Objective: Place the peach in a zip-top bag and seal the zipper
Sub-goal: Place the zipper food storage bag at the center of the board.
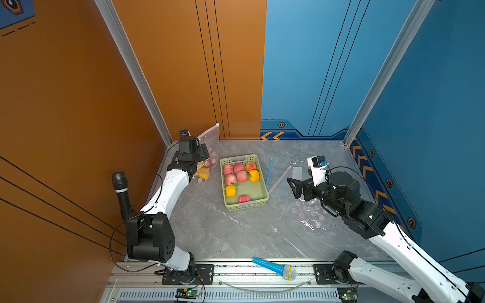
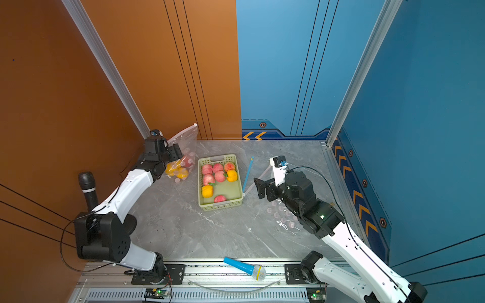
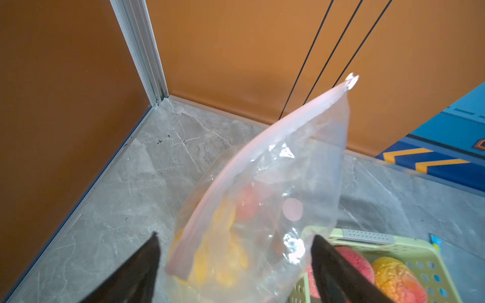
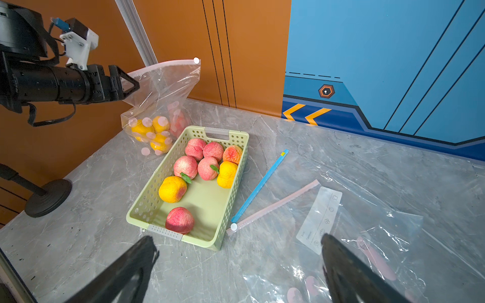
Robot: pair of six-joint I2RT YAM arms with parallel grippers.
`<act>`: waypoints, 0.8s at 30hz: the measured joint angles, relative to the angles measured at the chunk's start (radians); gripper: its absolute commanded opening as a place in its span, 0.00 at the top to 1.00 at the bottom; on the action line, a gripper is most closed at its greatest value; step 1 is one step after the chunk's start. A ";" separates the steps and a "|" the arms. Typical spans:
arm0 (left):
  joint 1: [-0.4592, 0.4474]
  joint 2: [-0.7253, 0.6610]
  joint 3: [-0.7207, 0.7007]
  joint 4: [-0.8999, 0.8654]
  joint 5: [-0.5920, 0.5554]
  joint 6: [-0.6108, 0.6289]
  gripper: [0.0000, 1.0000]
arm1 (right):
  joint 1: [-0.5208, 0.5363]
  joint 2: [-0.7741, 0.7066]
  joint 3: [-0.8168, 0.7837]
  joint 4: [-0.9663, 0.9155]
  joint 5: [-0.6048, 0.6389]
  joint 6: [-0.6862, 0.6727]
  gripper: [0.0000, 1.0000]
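Note:
A clear zip-top bag (image 1: 208, 147) (image 2: 185, 143) (image 3: 301, 162) (image 4: 168, 86) with pink and yellow fruit in it stands in the back left corner, its white slider (image 3: 351, 80) at the top corner. My left gripper (image 1: 203, 153) (image 2: 175, 152) (image 3: 235, 234) (image 4: 131, 84) is open; the bag's pink zipper strip lies between its fingers, untouched by them. Several peaches, one alone (image 1: 244, 198) (image 4: 179, 219), lie in a green basket (image 1: 246, 207) (image 2: 223, 207) (image 4: 199, 242). My right gripper (image 1: 294, 187) (image 2: 258, 187) (image 4: 237, 237) hangs open and empty to the right of the basket.
Two flat empty bags lie right of the basket, one with a blue zipper (image 1: 269, 171) (image 4: 259, 187), one with a pink zipper (image 4: 275, 204). A black microphone on a stand (image 1: 120, 191) is at the left wall. A blue toy microphone (image 1: 275, 269) lies on the front rail.

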 measured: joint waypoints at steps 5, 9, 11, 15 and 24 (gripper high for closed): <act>0.000 -0.034 0.011 -0.020 0.003 0.005 0.02 | 0.000 0.024 0.000 0.002 0.001 0.006 0.00; 0.000 -0.059 0.011 -0.047 0.002 0.013 0.02 | -0.001 0.045 0.000 0.002 0.020 0.018 0.00; 0.000 -0.073 0.017 -0.066 0.002 0.020 0.02 | -0.005 0.050 0.000 0.002 0.028 0.026 0.00; 0.000 -0.098 0.029 -0.090 0.002 0.027 0.02 | -0.013 0.055 0.000 0.000 0.059 0.048 0.00; -0.127 -0.315 -0.040 -0.146 -0.056 -0.016 0.02 | -0.183 0.149 0.016 -0.083 0.080 0.188 0.05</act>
